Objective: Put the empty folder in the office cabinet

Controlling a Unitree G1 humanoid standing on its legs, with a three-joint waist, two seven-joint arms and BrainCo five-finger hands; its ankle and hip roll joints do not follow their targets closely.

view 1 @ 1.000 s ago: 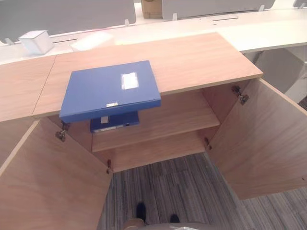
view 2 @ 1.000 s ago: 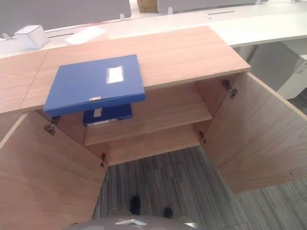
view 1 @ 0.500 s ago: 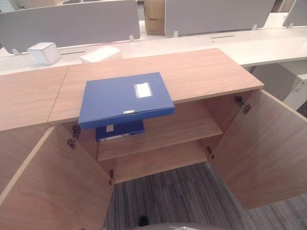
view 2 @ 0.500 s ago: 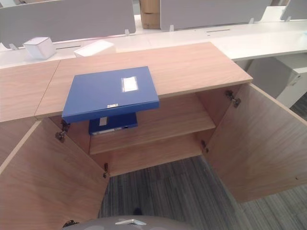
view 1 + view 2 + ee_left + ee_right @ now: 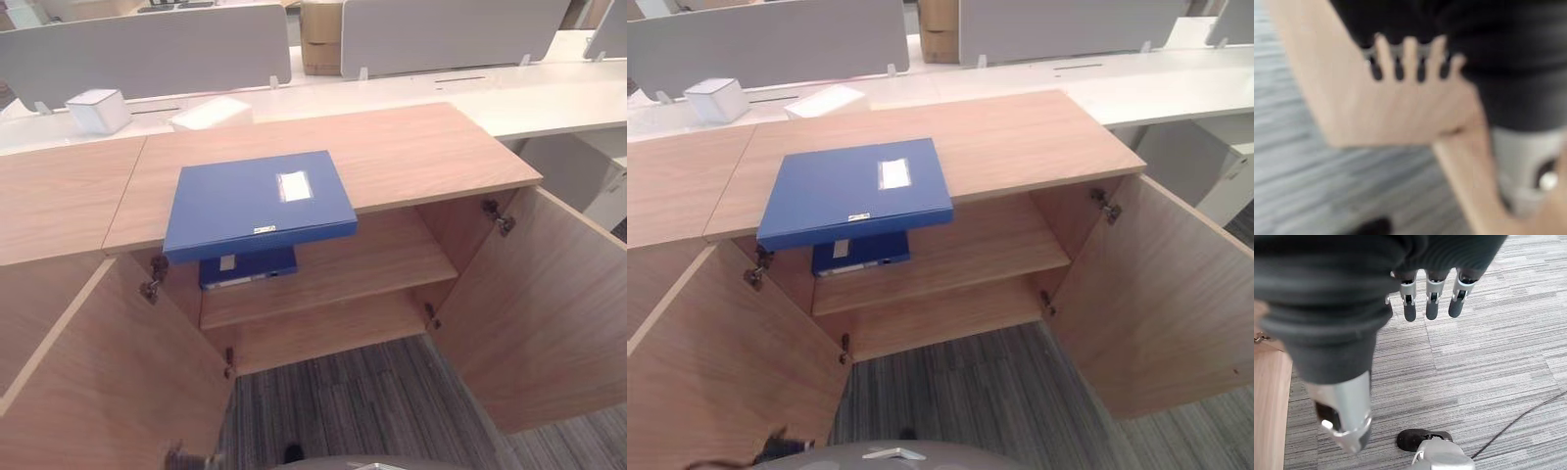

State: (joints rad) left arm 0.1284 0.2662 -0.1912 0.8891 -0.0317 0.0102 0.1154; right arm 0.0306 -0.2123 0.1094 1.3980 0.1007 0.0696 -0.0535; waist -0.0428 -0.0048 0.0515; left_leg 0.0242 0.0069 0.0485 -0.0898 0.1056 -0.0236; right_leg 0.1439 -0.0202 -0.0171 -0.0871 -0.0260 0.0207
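Folder (image 5: 257, 203) on cabinet (image 5: 411, 147) top, far from hands.

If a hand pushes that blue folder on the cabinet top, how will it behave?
The blue folder looks like a stiff box, so it probably slides flat. Its front edge juts past the cabinet top, so it may tip off. Probably light if empty.

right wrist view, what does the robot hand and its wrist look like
The right robot hand has silver fingers set in a row, each ending in a rounded dark tip. A dark ribbed cover wraps the base of the thumb, and its smooth silver-grey end stands apart from the row. The left robot hand has the same look: pale fingers in a row under a dark cover.
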